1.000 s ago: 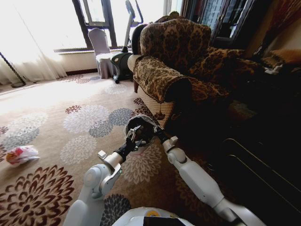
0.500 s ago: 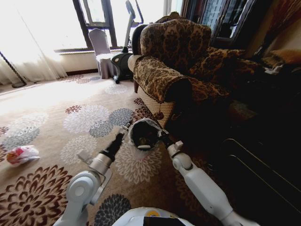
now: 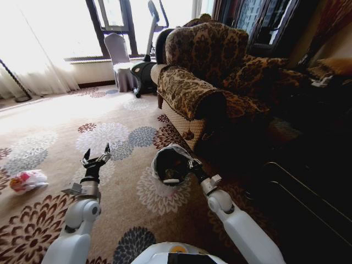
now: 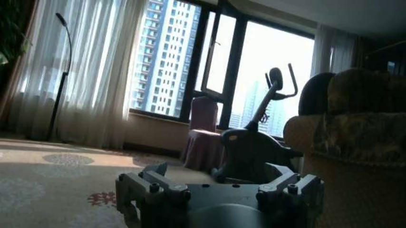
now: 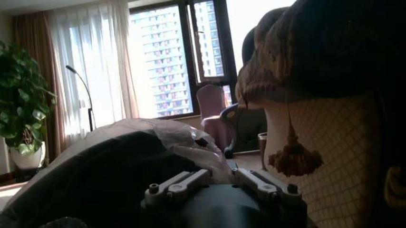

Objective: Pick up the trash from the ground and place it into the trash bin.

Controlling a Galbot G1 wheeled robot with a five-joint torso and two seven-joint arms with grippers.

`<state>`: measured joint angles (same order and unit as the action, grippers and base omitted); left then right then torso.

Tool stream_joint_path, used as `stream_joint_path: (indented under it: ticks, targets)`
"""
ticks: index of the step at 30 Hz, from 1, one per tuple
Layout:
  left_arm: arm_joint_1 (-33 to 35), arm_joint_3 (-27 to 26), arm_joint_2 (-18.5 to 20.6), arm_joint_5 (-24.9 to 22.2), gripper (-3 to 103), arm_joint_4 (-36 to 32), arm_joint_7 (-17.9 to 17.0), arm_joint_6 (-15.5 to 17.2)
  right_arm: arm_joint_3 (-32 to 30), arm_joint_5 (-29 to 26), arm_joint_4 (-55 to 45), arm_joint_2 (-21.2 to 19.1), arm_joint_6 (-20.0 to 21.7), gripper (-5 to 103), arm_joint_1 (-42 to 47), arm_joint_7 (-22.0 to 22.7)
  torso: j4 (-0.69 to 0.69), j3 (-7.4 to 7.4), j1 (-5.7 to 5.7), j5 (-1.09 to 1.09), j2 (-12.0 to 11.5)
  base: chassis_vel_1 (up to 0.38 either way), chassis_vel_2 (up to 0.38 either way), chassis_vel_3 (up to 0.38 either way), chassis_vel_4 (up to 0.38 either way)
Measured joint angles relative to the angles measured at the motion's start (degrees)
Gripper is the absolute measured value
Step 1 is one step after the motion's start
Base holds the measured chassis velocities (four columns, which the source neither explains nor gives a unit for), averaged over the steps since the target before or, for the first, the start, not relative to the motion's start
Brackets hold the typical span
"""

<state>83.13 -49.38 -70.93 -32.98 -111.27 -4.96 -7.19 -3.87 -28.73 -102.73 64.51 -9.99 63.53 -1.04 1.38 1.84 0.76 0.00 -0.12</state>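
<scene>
- Right tool [image 3: 191, 163] is clamped on the rim of the trash bin [image 3: 171, 165], holding it tilted just above the carpet [image 3: 49, 143], its mouth turned back toward the robot.
- Bin is a small black bucket with a crinkled whitish bag liner; something small and pale lies inside near the lower lip, can't tell what it is.
- Right wrist view: liner [image 5: 184, 137] bunched over the dark bin wall right in front of the tool, fingers on the rim.
- Bin sits near the front corner of the patterned armchair [image 3: 209, 71], on a flower print of the carpet.
- Left tool [image 3: 97, 158] has its fingers spread apart and nothing between them; it hangs over the carpet to the left of the bin, well apart from it.
- Left wrist view: tool body [image 4: 219, 199] low in the picture, facing the window [image 4: 171, 61], a covered chair [image 4: 204, 133] and an exercise bike [image 4: 257, 142].
- One piece of trash on the floor: crumpled white-and-red wrapper [image 3: 27, 180] near the left edge of the head view, left of the left tool and not touching it.
- Armchair tassel [image 5: 295, 159] hangs close beside the right tool.
</scene>
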Motion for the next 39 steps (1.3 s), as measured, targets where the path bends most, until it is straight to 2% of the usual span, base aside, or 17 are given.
stream_joint_path:
  ticks: [7, 9, 14, 18, 20, 24, 29, 31, 34, 39]
  targets:
    - [0.16, 0.42, -0.61, 2.52, 100, 0.54, -0.66, -0.68, -2.92, 0.97, -4.25, -0.13, -0.38, 0, 5.78, -0.01, 0.01, 0.0, 0.0, -0.02, 0.0, 0.238, 0.24, -0.22, -0.237]
    - [0.1, 0.72, -0.78, 3.06, 100, 0.15, -0.7, -0.67, -3.93, 1.34, -5.52, -0.07, -0.55, 0, 7.69, -0.01, 0.01, 0.0, 0.01, 0.04, 0.0, 0.289, 0.305, -0.295, -0.309]
    - [0.18, 0.84, -0.89, 3.27, 100, -0.39, -0.8, -0.59, -5.27, 1.69, -7.45, -0.01, -0.69, 0, 10.12, 0.0, -0.01, 0.0, 0.01, -0.02, 0.0, 0.303, 0.324, -0.31, -0.318]
    - [0.5, 0.56, -0.87, 3.21, 100, -0.65, -0.9, -0.59, -5.43, 2.14, -8.09, 0.15, -0.69, 0, 11.03, -0.02, -0.01, 0.0, 0.0, 0.05, 0.0, 0.319, 0.311, -0.317, -0.339]
    - [1.09, -0.02, -0.84, 2.94, 100, -0.89, -0.98, -0.6, -5.29, 2.34, -8.42, 0.47, -0.69, 0, 11.22, -0.01, 0.04, 0.0, 0.0, -0.04, -0.01, 0.258, 0.241, -0.25, -0.231]
    - [1.36, -0.65, -0.76, 2.57, 100, -0.97, -0.98, -0.5, -4.81, 2.2, -8.92, 0.76, -0.63, 0, 11.19, -0.05, 0.05, 0.0, 0.0, 0.01, 0.0, 0.161, 0.163, -0.111, -0.112]
    - [1.65, -1.36, -0.61, 1.83, 100, 0.17, -0.98, 0.55, -4.72, 2.03, -9.38, 0.91, -0.56, 0, 11.38, 0.01, -0.05, 0.01, 0.0, 0.05, 0.0, 0.001, -0.021, 0.019, 0.012]
    - [1.61, -1.36, -0.72, 1.78, 100, 0.88, -1.14, 0.76, -4.89, 1.88, -9.4, 0.86, -0.61, 0, 11.43, 0.03, -0.06, 0.01, 0.0, 0.0, 0.0, -0.069, -0.027, 0.068, 0.042]
    - [1.4, -1.27, -0.88, 1.78, 100, 1.66, -1.71, 0.99, -5.01, 1.56, -9.44, 0.86, -0.85, 0, 11.42, 0.03, 0.0, 0.01, 0.0, 0.02, 0.0, 0.0, 0.0, 0.0, 0.0]
    - [0.97, -1.05, -1.03, 1.78, 100, 2.35, -2.64, 1.38, -5.3, 1.57, -9.4, 0.87, -1.13, 0, 11.41, 0.02, 0.02, 0.0, 0.0, 0.01, 0.0, 0.053, 0.066, 0.029, 0.044]
